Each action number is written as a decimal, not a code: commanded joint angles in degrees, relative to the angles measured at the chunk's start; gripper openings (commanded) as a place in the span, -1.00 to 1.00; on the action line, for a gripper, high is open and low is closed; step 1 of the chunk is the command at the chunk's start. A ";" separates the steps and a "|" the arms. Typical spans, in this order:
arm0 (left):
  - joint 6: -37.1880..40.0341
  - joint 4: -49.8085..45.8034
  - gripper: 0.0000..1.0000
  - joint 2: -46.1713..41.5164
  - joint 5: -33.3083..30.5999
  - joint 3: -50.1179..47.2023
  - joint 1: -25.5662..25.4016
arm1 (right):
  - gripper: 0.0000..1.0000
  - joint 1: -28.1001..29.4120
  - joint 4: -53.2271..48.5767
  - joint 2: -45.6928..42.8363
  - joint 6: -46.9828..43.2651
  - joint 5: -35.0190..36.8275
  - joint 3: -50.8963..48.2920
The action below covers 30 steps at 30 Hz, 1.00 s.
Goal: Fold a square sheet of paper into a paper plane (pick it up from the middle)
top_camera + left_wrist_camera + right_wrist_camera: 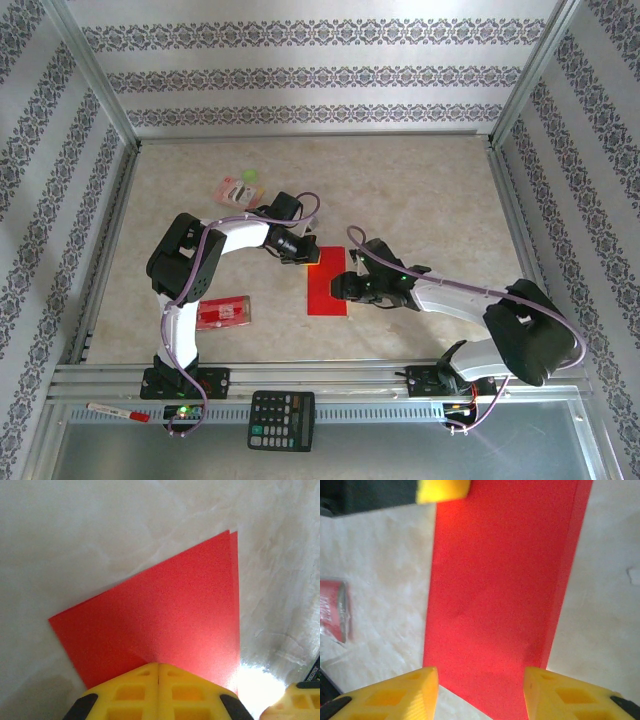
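Red paper (pixel 327 285), doubled into a narrow strip, lies flat mid-table (pixel 430 200). The left gripper (pixel 158 669), jaws closed, sits on one end, likely pinning it. The right gripper (pixel 480 677) hangs half-open over the other end, probably ready to crease.

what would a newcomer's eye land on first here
The bright red sheet of paper, folded double into a rectangle, lies in the middle of the pale marbled table. The left gripper, its yellow fingers shut, sits at one end of it; the right gripper stands open at the other end, jaws spanning the paper's width.
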 commanded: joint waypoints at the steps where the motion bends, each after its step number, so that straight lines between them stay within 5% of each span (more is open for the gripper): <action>1: 1.35 -4.16 -1.00 1.81 -1.93 -0.05 0.61 | -0.04 0.81 -0.54 1.41 1.49 1.13 -0.52; 30: 1.37 -3.99 -1.00 1.99 -1.71 -0.15 0.63 | -0.08 0.74 4.47 5.24 4.85 -1.73 -0.47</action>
